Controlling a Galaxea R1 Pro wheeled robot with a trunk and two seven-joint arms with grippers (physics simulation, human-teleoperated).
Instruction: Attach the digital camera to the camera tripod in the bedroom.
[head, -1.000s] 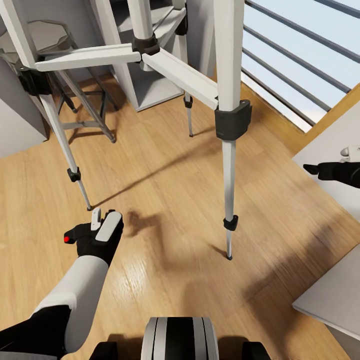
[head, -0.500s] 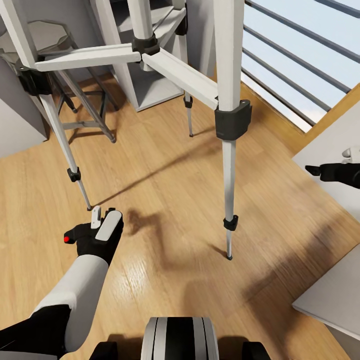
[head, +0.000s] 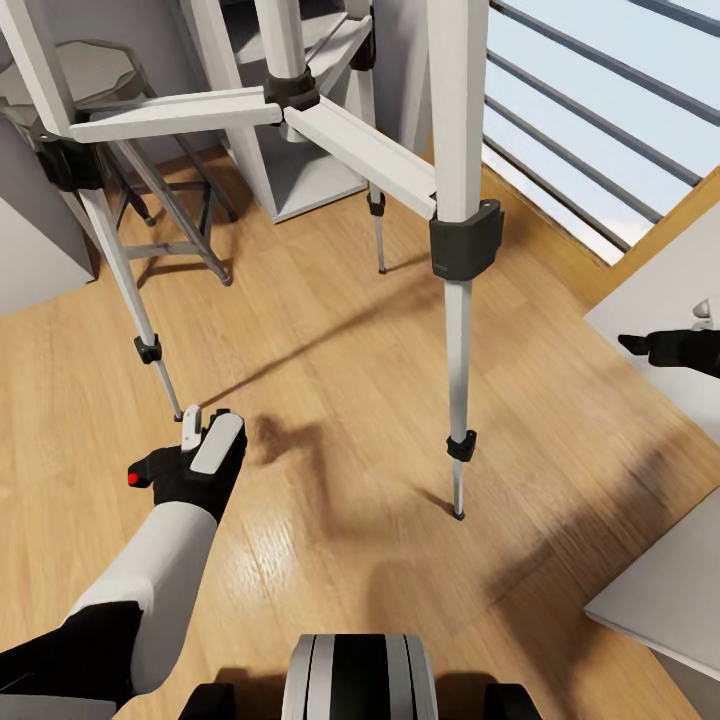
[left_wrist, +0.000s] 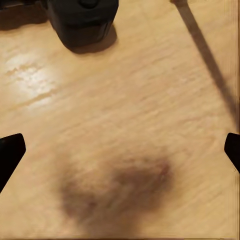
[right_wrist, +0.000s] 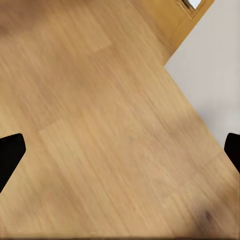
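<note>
Camera tripod — legs on plank floor, just ahead of left gripper. Left gripper fingers spread, empty. Right gripper — spread too.

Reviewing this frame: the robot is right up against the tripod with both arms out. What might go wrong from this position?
1. The left gripper hangs close to the foot of one leg of the camera tripod; a careless swing might knock that leg and shift or tip it.
2. Another leg stands just ahead of the robot's base, so driving forward may hit it.
3. Both grippers look open and empty, so the camera has yet to be picked up.
</note>
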